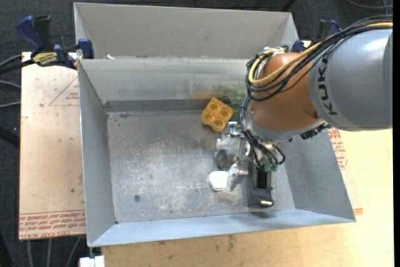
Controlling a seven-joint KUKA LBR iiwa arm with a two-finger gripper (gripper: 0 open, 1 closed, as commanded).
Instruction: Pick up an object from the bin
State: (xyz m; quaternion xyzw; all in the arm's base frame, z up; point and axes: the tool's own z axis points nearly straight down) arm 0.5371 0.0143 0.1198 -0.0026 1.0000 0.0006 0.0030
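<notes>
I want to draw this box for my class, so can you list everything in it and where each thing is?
bin: one, grey metal, in the middle of the view.
yellow block: one, yellow with round dimples on top, on the floor by the back wall, right of the middle.
white lump: one, white and small, on the floor near the front right, just beside the gripper.
arm: one, grey with an orange cover and cables, reaching in from the right.
gripper: one, metal and black, low over the front right of the bin's floor.
</notes>
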